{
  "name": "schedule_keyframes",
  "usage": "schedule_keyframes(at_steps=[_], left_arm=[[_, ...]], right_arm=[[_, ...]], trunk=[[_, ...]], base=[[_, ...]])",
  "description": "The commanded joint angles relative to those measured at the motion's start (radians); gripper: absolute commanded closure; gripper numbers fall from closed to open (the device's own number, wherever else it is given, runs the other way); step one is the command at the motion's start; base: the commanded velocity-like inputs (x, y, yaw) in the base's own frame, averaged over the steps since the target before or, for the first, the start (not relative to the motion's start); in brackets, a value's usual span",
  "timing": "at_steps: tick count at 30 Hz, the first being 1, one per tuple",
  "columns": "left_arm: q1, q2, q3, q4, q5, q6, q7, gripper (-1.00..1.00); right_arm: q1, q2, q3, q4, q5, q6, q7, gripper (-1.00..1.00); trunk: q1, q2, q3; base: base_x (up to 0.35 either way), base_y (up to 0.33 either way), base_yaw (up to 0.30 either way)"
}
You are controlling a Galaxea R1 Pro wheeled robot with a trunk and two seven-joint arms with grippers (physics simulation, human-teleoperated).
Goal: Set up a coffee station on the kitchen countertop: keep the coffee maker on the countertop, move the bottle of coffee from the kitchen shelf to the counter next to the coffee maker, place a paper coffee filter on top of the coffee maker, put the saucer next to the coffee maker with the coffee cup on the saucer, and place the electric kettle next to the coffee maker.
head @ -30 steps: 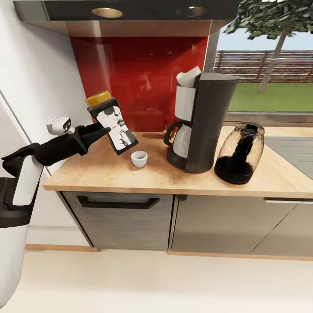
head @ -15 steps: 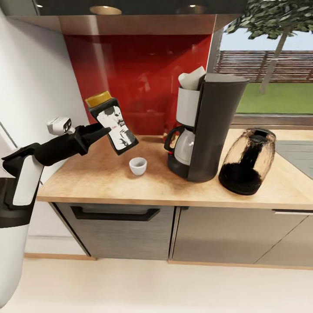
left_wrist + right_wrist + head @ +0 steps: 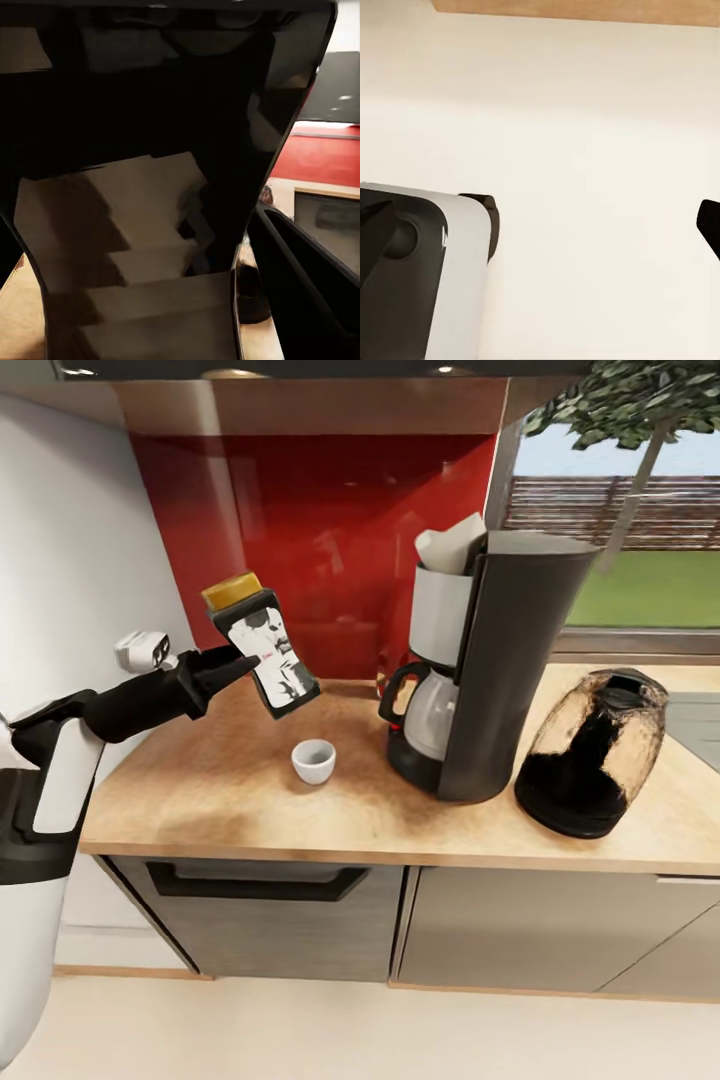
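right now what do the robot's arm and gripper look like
The left arm has a white shell panel over glossy black joints, tapering into a matte black wrist. The left gripper has two slim, pointed black fingers. A small white camera module with dark lenses sits atop the wrist.

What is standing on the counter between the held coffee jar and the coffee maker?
In the head view, only the small white cup stands on the counter between the jar, held by the left gripper, and the coffee maker.
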Motion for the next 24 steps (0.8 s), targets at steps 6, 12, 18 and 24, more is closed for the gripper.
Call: schedule_keyframes(at_steps=[6,12,18,24], left_arm=[[-0.001,0.001,-0.017,0.000,0.008,0.006,0.035,1.00],[-0.001,0.001,-0.126,-0.006,0.007,-0.003,0.154,1.00],[-0.002,0.000,-0.163,-0.009,0.006,-0.010,0.205,1.00],[-0.001,0.000,-0.165,-0.009,0.005,-0.026,0.209,1.00]], right_arm=[[0.000,0.001,-0.008,-0.001,0.010,-0.004,0.003,-1.00],[0.000,0.001,-0.009,-0.001,0.010,-0.004,0.003,-1.00],[0.000,0.001,-0.009,-0.001,0.010,-0.004,0.002,-1.00],[0.000,0.001,-0.009,-0.001,0.010,-0.004,0.002,-1.00]], trunk=[[0.001,0.000,-0.001],[0.001,0.000,-0.001],[0.001,0.000,-0.001],[0.001,0.000,-0.001]], base=[[0.102,0.000,0.000],[0.011,0.000,0.000],[0.000,0.000,0.000],[0.000,0.000,0.000]])
